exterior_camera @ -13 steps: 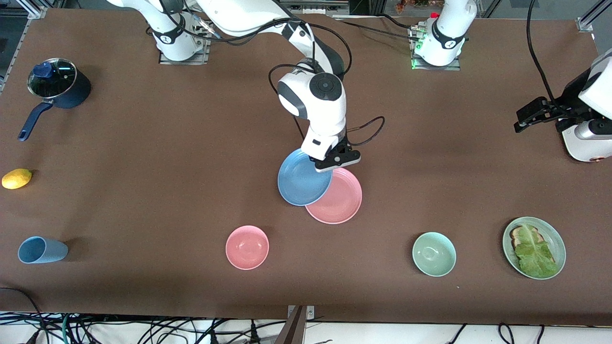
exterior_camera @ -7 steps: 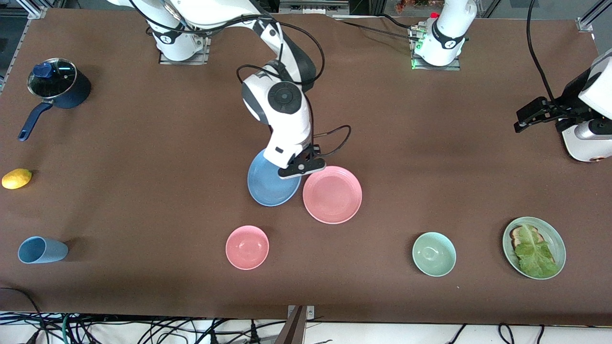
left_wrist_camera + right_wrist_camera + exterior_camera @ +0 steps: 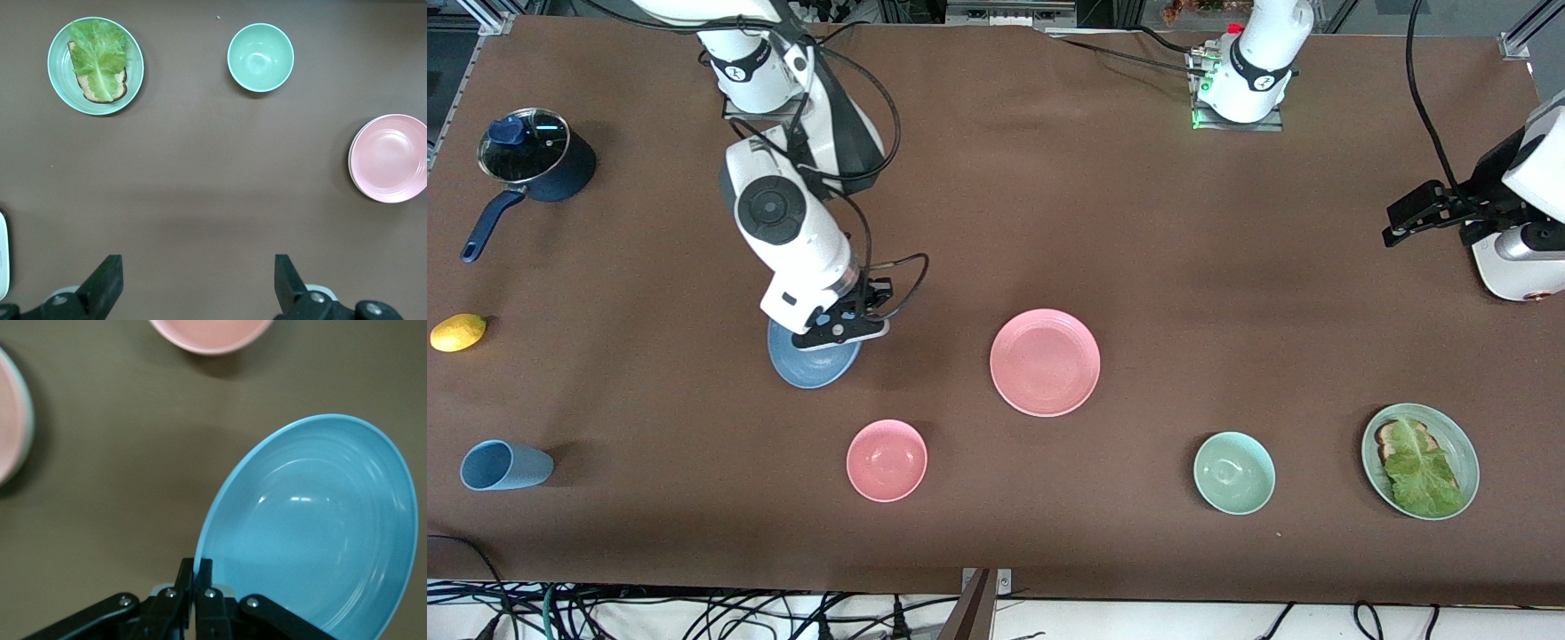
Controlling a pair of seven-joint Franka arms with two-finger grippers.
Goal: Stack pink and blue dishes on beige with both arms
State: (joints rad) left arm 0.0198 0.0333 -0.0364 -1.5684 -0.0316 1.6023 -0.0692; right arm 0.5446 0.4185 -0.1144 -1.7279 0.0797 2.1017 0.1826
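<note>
No writing legible; right tool (image 3: pixel 838 335) pinches blue plate (image 3: pixel 811 366) rim

right hand (image 3: pixel 841 331) clamped, left hand (image 3: pixel 197 283) spread, waiting

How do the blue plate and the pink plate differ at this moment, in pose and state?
The blue plate is tilted, pinched at its rim by the shut fingers of the right gripper; the pink plate lies flat on the table, with nothing gripping it. The blue plate is toward the right arm's end of the table; the pink plate sits near the middle. Both are round, glossy plates with ringed rims. The left gripper waits open.
</note>
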